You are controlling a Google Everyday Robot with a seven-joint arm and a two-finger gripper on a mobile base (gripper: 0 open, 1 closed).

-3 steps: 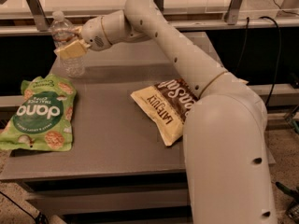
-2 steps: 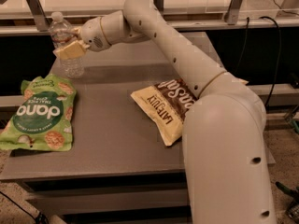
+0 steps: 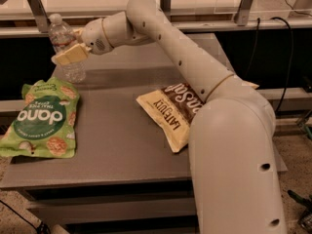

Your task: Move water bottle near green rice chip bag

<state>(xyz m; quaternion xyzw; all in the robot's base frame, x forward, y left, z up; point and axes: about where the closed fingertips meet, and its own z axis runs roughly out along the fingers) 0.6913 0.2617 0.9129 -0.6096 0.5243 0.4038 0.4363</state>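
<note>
The gripper (image 3: pixel 68 56) is found at the far left of the table (image 3: pixel 117 150), at mid-height of the water bottle (image 3: pixel 61 37) and set against its near side. Whether the claw is clamped on the bottle or merely laid against it cannot be told. The bottle is upright, cap uppermost, and its base appears to be at or just above the table top near the back left edge. The green rice chip bag (image 3: pixel 41 118) is laid flat just in front of the bottle, close to it but not seen to touch it. The cream-and-brown chip bag (image 3: pixel 178 111) is noted well apart to the right, partly covered by the arm (image 3: pixel 195 67). The placing step is judged to be in hand, with the bottle already brought close to the green bag. For the next move, a straight withdrawal is called for, so that the light bottle is not tipped.
</note>
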